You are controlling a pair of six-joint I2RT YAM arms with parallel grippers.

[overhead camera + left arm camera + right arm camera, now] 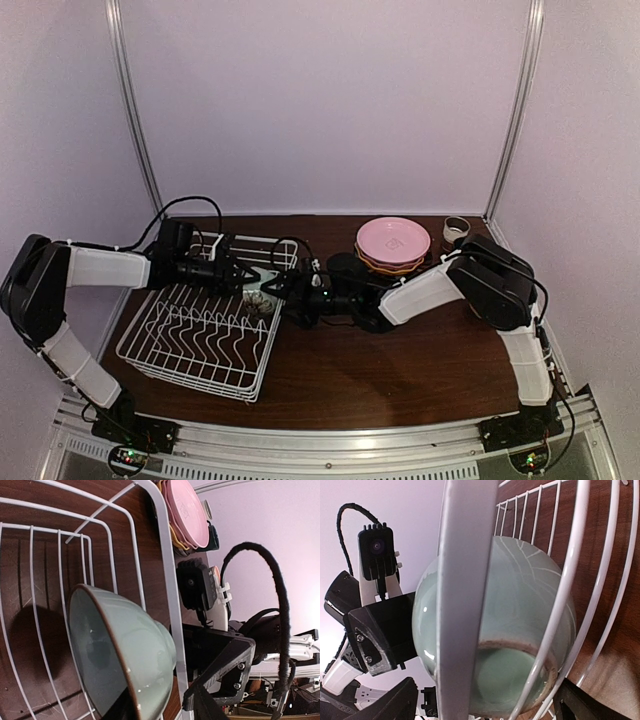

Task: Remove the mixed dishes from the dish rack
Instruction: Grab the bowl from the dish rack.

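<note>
The dish rack point(465, 580) partly hides the bowl point(520, 605).

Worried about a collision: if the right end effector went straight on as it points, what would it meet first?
Likely the rack, its side wire crossing close in front; the bowl sits just behind, though depth is unclear.

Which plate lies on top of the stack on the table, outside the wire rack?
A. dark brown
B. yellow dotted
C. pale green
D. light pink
D: the light pink plate is uppermost, and the rims of the other plates show beneath it.
</note>
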